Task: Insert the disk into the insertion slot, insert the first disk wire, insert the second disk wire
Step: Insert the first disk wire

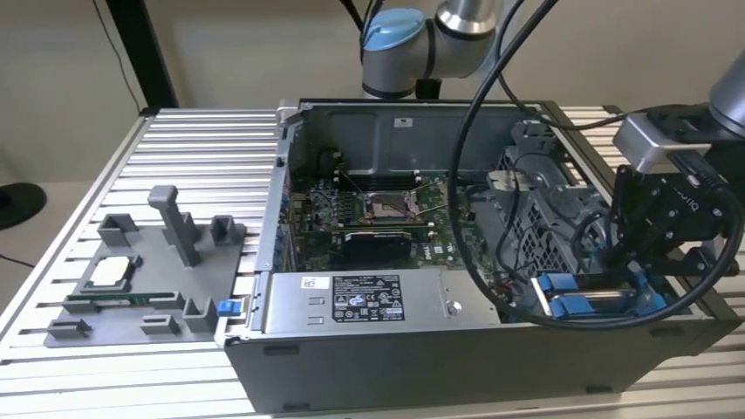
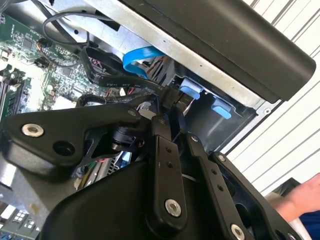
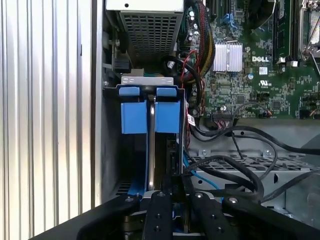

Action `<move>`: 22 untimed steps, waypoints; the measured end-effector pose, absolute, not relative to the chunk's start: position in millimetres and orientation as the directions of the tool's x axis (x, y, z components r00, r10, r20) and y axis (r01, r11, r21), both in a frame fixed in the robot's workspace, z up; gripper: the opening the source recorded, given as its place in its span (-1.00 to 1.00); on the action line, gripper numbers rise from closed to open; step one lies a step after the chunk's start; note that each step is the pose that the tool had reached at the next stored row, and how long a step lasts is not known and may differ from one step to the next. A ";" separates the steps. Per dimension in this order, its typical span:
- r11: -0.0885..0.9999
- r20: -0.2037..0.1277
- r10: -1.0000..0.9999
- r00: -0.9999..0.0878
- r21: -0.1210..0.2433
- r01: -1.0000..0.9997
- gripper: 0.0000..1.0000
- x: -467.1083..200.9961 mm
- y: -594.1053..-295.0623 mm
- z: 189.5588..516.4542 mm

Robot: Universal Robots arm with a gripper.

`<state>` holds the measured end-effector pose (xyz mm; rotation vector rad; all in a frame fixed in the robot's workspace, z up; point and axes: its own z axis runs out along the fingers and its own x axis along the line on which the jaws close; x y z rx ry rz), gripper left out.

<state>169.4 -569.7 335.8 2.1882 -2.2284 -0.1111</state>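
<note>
The disk (image 3: 135, 117) sits inside the big computer case (image 1: 442, 367). It is pushed down into the insertion slot (image 3: 111, 145) at the corner on the exterior view's right, so I think that part is done. The claw (image 2: 171, 107) hangs just over the disk's blue tabs (image 2: 190, 90), with its fingers pinched shut on the black plug of a disk wire (image 2: 107, 84). To do this well, I think the plug must be held straight, lined up with its hole and pushed in softly, keeping clear of the other wires (image 3: 235, 165) close by.
</note>
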 end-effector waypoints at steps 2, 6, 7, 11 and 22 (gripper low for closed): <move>0.017 -0.037 -0.999 -0.020 0.062 -0.998 -1.00 169.4 -569.7 335.7; 0.017 -0.035 -0.999 -0.020 0.062 -0.998 -1.00 169.6 -569.7 332.6; 0.017 -0.035 -0.999 -0.020 0.062 -0.998 -1.00 169.6 -569.7 331.6; 0.017 -0.037 -0.999 -0.020 0.062 -0.998 -1.00 169.7 -569.7 330.2; 0.017 -0.037 -0.999 -0.020 0.062 -0.998 1.00 169.6 -569.8 330.3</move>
